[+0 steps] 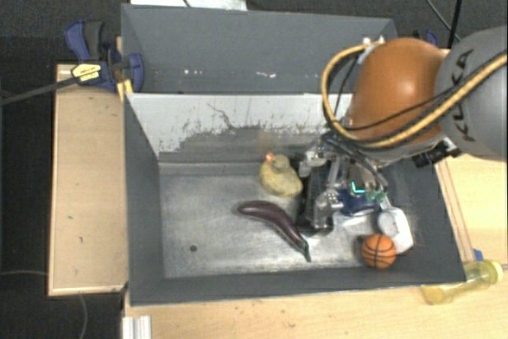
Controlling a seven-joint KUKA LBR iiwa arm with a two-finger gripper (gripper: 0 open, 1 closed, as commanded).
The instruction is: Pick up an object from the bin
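Tool (pixel 316 212) down in the bin (pixel 144 186) | at purple eggplant's (pixel 268 216) right end, yellow duck (pixel 279 175) just beside | open or closed: can't tell

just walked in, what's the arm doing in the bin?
The KUKA arm reaches in from the right. Its gripper is low in the grey bin, right of centre, beside a yellow rubber duck and by the right end of a dark purple toy eggplant. A small orange basketball lies further right. Whether it has gripped anything, I cannot tell.
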